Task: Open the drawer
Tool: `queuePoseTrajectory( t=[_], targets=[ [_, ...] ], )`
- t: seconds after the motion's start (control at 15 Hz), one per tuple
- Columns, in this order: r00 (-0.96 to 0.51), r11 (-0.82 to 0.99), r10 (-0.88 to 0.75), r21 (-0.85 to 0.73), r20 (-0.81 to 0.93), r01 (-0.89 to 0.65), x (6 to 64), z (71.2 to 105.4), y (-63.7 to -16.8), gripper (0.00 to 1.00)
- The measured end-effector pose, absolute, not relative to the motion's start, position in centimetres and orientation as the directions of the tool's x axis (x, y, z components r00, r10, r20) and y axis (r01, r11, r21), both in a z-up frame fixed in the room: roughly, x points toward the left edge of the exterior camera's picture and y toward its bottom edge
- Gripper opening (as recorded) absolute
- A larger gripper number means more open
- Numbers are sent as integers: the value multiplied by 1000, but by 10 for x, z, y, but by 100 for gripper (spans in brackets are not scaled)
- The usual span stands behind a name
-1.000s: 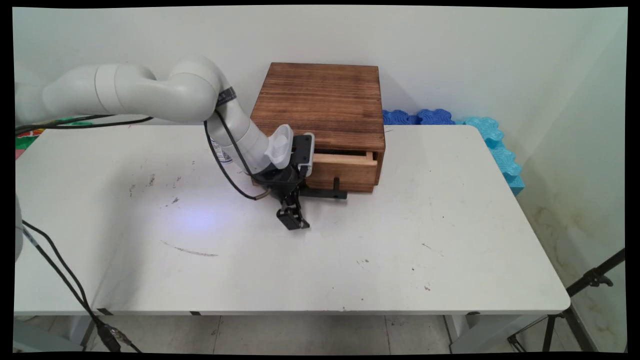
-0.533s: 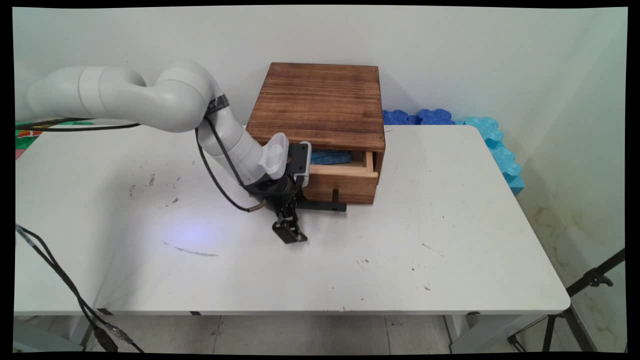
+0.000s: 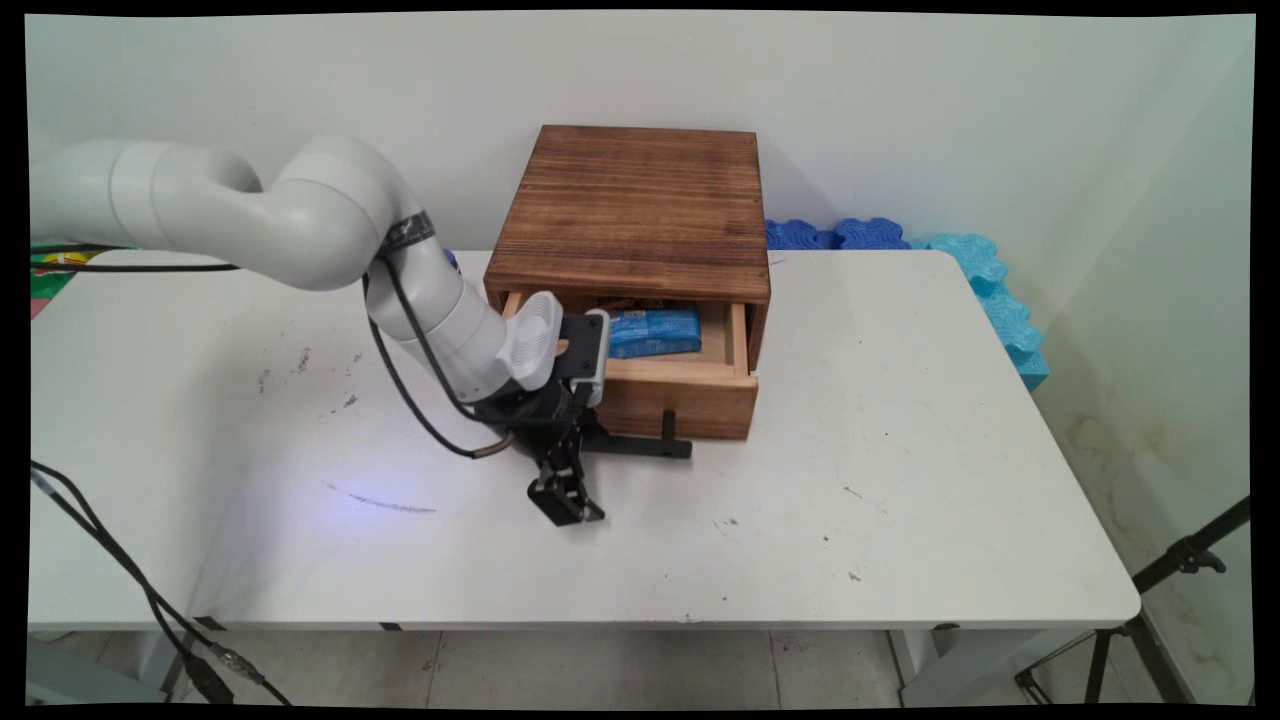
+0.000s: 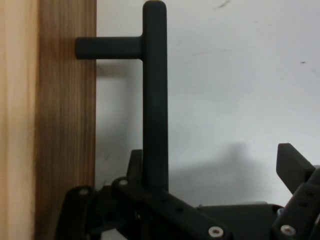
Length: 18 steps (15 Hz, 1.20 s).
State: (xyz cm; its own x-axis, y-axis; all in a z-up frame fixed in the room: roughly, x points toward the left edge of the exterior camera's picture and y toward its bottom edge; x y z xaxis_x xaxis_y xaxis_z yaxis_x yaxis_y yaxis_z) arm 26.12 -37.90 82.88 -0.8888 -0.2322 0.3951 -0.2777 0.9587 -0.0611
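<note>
Item: black two-finger gripper (image 3: 566,500), on a white arm entering from 9 o'clock in the main view.
- Seen with jaws spread wide and clamped on nothing. Recorded in the hand view (image 4: 212,155) with one finger (image 4: 135,162) pressed just behind the black bar handle (image 4: 155,100) and the other (image 4: 295,167) well apart at 3 o'clock over bare table.
- Located low over the table, at 7 o'clock from the wooden box (image 3: 640,200).

Item: drawer (image 3: 680,405) of that box.
- Found pulled partly out toward 6 o'clock, with the handle (image 3: 640,447) standing off its front on a short post.
- Held a blue packet (image 3: 655,332) lying flat inside.

Hidden or cut off:
- Left end of handle and left part of drawer covered by the wrist in the main view.
- Rear of drawer interior lost under the box top.
- Print on the packet too small to read.
- Lower handle end masked by gripper linkage in the hand view, and the drawer front cropped at 9 o'clock.

Surface and room:
- White table (image 3: 900,450), scuffed, with dark specks and a curved mark at 8 o'clock from the gripper.
- Plain pale wall (image 3: 900,100) behind.
- Blue foam pieces (image 3: 985,270) along the table's far right edge.
- Black cables (image 3: 120,560) hung at 8 o'clock.
- Tripod leg (image 3: 1180,560) at 4 o'clock.
- Tiled floor (image 3: 650,670) below.
</note>
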Motion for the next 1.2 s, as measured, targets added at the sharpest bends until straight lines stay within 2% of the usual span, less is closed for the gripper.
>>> queuePoseTrajectory(
  t=[1.2],
  targets=[
    [-880,969,-226,5,417,-246,257,839,-298,100]
  ],
)
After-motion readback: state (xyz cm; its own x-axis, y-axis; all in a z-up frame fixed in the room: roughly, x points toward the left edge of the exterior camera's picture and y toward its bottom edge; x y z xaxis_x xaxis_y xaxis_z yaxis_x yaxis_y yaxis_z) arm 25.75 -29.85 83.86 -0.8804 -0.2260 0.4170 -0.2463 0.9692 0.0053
